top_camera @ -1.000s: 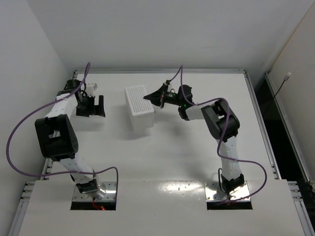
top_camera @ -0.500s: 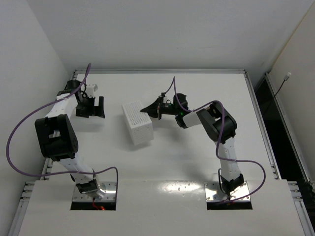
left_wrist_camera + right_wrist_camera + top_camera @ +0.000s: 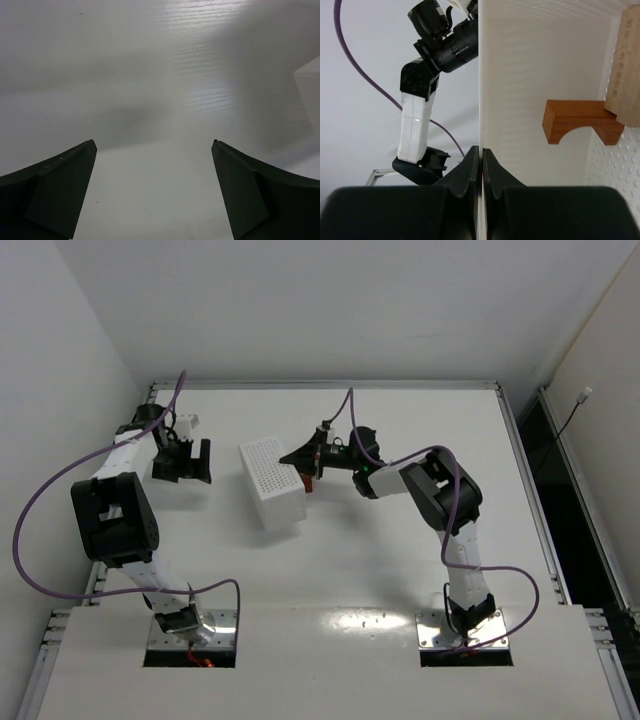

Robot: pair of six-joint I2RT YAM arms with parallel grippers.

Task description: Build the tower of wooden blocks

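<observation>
My right gripper (image 3: 300, 456) is shut on the wall of the white perforated tray (image 3: 268, 480) and holds it tipped on its side at the table's middle back. In the right wrist view the fingers (image 3: 481, 162) pinch the tray's thin wall (image 3: 480, 75). Inside the tray a reddish-brown notched block (image 3: 577, 121) and a pale tan plank (image 3: 625, 70) slide out. A reddish block (image 3: 310, 483) shows at the tray's open edge from above. My left gripper (image 3: 185, 462) is open and empty over bare table at the back left.
The table's raised rim (image 3: 320, 386) runs along the back, with white walls behind it. The tray's corner (image 3: 310, 85) shows at the right edge of the left wrist view. The left arm (image 3: 417, 100) appears beyond the tray in the right wrist view.
My right gripper has moved toward the front, dragging the tipped tray with it. A reddish block now shows at the tray's edge. The left arm has not moved.
</observation>
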